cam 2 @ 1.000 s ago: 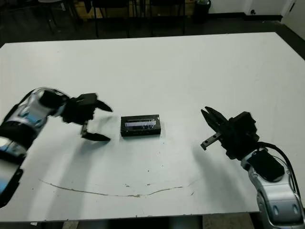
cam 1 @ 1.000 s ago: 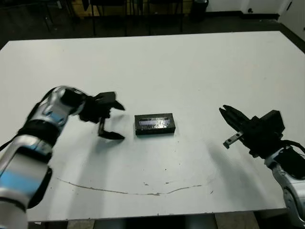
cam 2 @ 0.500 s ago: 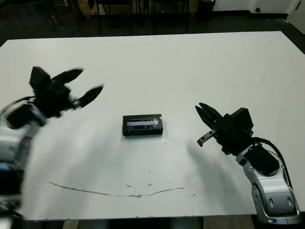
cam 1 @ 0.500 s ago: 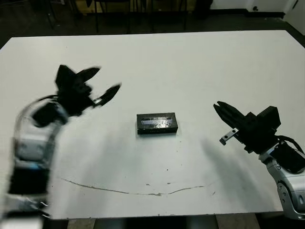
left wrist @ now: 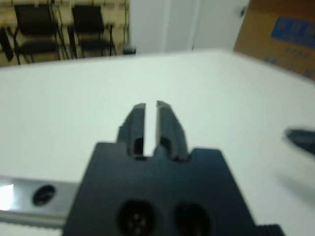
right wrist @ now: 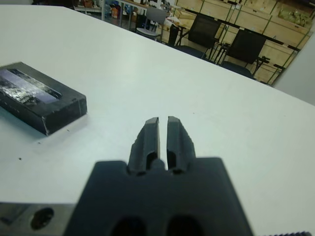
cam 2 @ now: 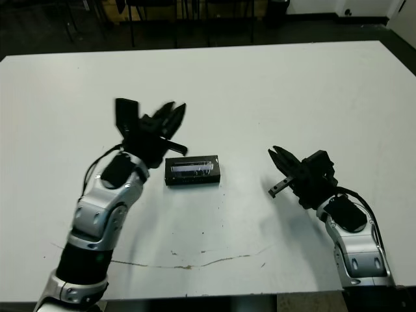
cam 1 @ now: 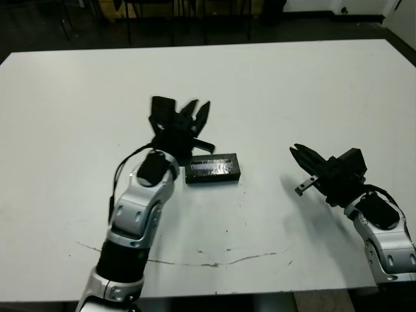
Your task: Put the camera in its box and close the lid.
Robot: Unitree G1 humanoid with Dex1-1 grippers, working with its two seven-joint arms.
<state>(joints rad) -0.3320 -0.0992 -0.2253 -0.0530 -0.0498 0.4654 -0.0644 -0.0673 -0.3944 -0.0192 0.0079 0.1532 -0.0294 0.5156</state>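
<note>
White worktop (cam 1: 273, 91), rectangular, with a faint thin brownish line curving along its near part (cam 1: 195, 260). Item one: the box (cam 1: 213, 168), closed, lying flat near the middle of the worktop, long side running left to right; its lid (cam 2: 192, 168) sits on top, black with a long pale glossy strip along the face. In the right wrist view the same closed box (right wrist: 39, 104) lies flat, black side walls showing below the shiny strip. The camera does not show in any view; whether it lies inside the closed box cannot be told. Item two: left gripper (cam 1: 194, 117), raised above the worktop just beyond and to the left of the box, forearm rising from the near edge, not touching the box; in the left wrist view its two black fingers (left wrist: 138, 123) stand parallel with only a narrow slit between them, jaws clenched on nothing. Item three: right gripper (cam 1: 300, 156), to the right of the box and well apart from it, pointing toward it; in the right wrist view its fingers (right wrist: 150, 137) likewise stand nearly together, jaws clenched and empty. Background: dark chairs (left wrist: 49, 24) and a cardboard carton (left wrist: 280, 34) beyond the worktop's far edge.
</note>
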